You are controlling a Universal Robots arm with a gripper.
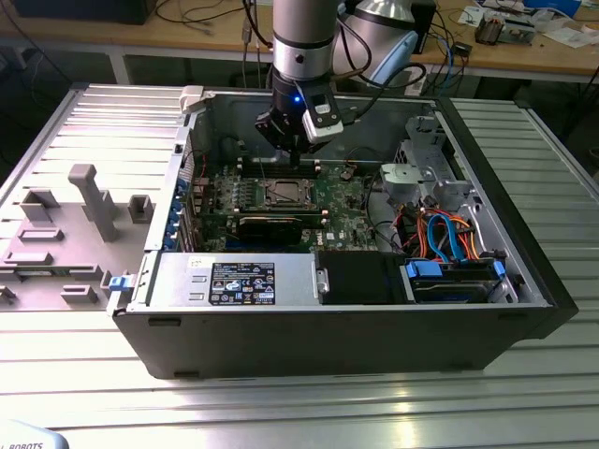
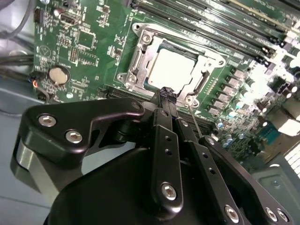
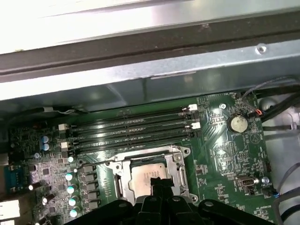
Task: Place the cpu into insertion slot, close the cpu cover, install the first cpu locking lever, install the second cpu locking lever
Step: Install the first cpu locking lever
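Gripper (image 2: 167, 95) over silvery, perhaps seated cpu (image 2: 171, 70)

Bright overhead light glares white off the ribbed tabletop (image 1: 402, 402) in the exterior view and the case wall (image 3: 93, 18) in the first wrist view — the cpu (image 2: 171, 70) blooms pale, the pincer (image 2: 167, 93) lies in shadow.

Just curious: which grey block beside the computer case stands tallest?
The narrow upright post, in the exterior view; the other grey blocks around it sit low.
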